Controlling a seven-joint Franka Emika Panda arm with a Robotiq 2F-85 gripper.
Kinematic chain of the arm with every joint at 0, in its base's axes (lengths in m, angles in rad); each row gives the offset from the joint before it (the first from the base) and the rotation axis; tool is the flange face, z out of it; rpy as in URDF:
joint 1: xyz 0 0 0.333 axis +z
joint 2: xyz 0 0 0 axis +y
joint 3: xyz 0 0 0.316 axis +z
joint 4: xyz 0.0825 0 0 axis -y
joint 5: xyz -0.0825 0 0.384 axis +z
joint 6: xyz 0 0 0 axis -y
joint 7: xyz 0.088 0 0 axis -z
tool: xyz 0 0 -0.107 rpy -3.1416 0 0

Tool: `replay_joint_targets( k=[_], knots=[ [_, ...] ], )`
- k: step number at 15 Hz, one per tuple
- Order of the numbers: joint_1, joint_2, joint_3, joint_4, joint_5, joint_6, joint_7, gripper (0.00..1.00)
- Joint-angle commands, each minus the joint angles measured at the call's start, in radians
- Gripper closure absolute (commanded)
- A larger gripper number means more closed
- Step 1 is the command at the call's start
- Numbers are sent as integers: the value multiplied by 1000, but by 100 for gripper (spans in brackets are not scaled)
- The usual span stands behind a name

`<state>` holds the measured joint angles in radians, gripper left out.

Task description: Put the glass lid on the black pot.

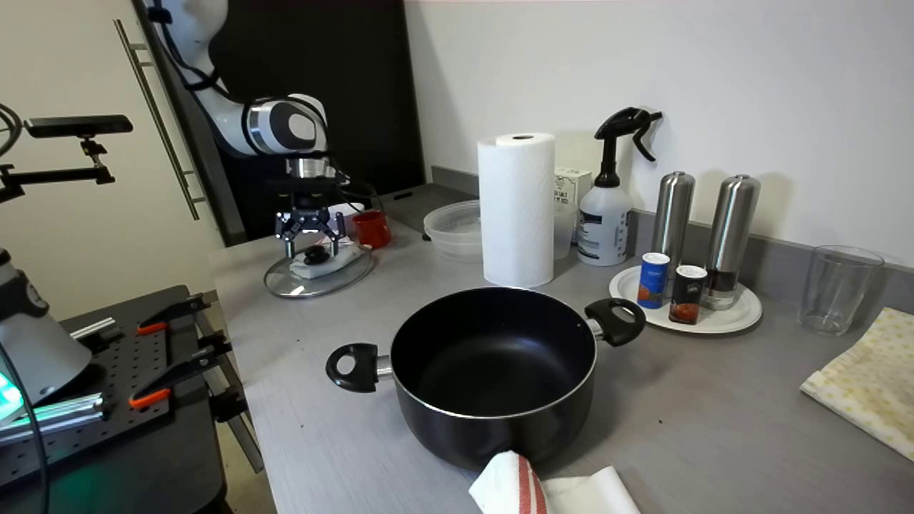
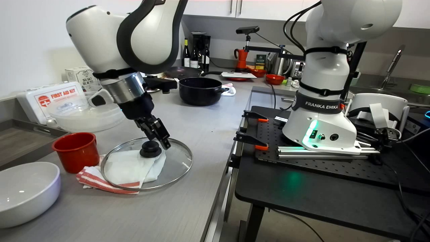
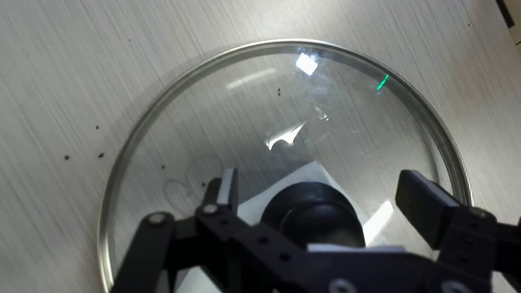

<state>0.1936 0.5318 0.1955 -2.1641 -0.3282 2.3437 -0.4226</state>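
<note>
The lid (image 2: 178, 166) lay with its black knob (image 3: 319, 219) up on the worktop (image 1: 307, 442), partly over a red-striped cloth (image 2: 94, 178). In the wrist view the fingers (image 3: 421, 205) stood apart, one on either side of the knob, a gap showing between it and each of them. I could not tell whether their tips touched the lid. The pot (image 1: 493, 371) stood upright and open on the same worktop, well apart from the lid, its two handles (image 1: 363, 368) out to the sides. Another striped cloth (image 1: 525, 489) lay at its foot, touching or just beside it, I could not tell which. A red mug (image 2: 77, 154) stood close to the lid, with a white bowl (image 2: 27, 195) near it. In an exterior view, a paper roll (image 1: 518, 214) and a spray bottle (image 1: 603, 225) stood behind the pot; a plate (image 1: 746, 314) carried two small cans (image 1: 653, 282), two steel cylinders (image 1: 734, 221) behind them, and a tumbler (image 1: 839, 293) stood beside the plate.
</note>
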Motion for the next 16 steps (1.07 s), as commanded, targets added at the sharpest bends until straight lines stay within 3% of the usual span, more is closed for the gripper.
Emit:
replay_joint_targets(
  k=[1, 7, 10, 11, 13, 16],
  knots=[
    [-15, 20, 16, 18, 5, 15, -41, 32],
    [-16, 20, 16, 19, 2, 19, -46, 80],
    [-16, 20, 17, 18, 0, 20, -50, 99],
    [-13, 21, 17, 19, -2, 20, -49, 60],
    [-8, 24, 18, 23, -5, 20, -45, 63],
    [0, 26, 24, 28, -9, 19, -44, 42]
  ],
)
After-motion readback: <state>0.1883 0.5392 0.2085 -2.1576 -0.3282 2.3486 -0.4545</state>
